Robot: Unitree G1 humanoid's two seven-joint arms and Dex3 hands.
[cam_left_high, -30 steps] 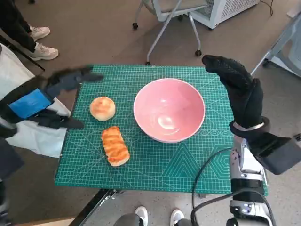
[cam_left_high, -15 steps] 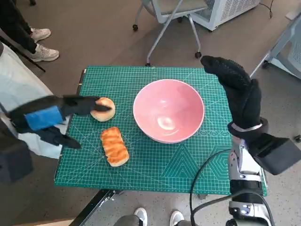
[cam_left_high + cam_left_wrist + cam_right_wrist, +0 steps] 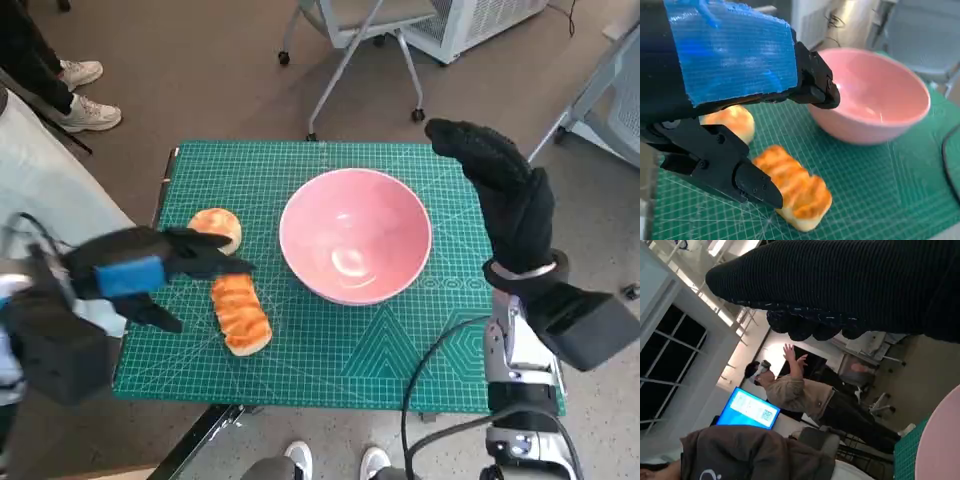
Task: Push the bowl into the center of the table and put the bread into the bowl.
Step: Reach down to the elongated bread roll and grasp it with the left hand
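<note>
The pink bowl (image 3: 355, 234) (image 3: 875, 97) stands empty near the middle of the green mat (image 3: 340, 345). Left of it lie a round bun (image 3: 215, 225) (image 3: 732, 122) and a long glazed bread (image 3: 240, 313) (image 3: 792, 186). My left hand (image 3: 150, 270) (image 3: 745, 100) hovers over the mat's left edge, fingers spread above the two breads, holding nothing. Raised at the bowl's right side is my right hand (image 3: 500, 190) (image 3: 850, 285), its fingers extended and apart from the rim. A sliver of the bowl (image 3: 942, 440) shows in the right wrist view.
An office chair base (image 3: 350, 45) stands behind the table. A person's shoes (image 3: 75, 90) are at the far left, and another pair (image 3: 335, 462) sits at the front edge. A cable (image 3: 430, 370) runs over the mat's front right. A person (image 3: 800, 390) stands in the right wrist view.
My left hand has come down lower over the mat's left side, now above the bun and long bread. The right hand and bowl stay put.
</note>
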